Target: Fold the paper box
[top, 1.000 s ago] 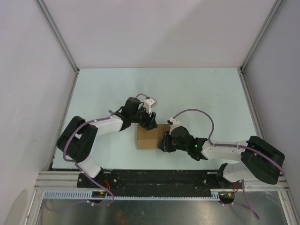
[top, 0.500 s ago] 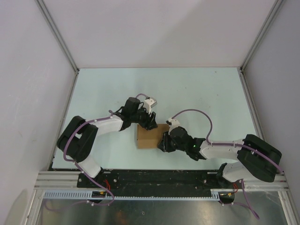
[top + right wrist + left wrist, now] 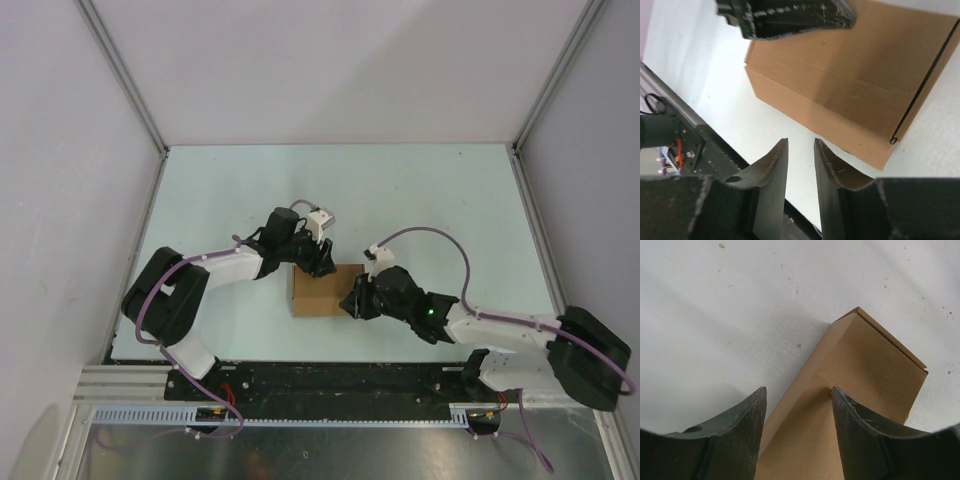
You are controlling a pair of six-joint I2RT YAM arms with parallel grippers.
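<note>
left wrist view, paper box (image 3: 855,390) beneath parted left jaws, right jaws narrowly parted, empty, box just ahead

Looking down past parted jaws onto brown cardboard.
Shows the left gripper (image 3: 798,391) with its two dark fingers (image 3: 725,440) rising from the bottom corners, set apart, the gap between them filled by the paper box (image 3: 865,360). Shows the box closed and slanting from the bottom middle up to the right, with a sharp far corner, a thin seam along its upper right edge and a crease ending by the right fingertip. Passes behind the right finger and reappears beyond it. Rests on a white table (image 3: 740,300) flecked with small specks. Cannot tell whether the pads touch the cardboard.
</note>
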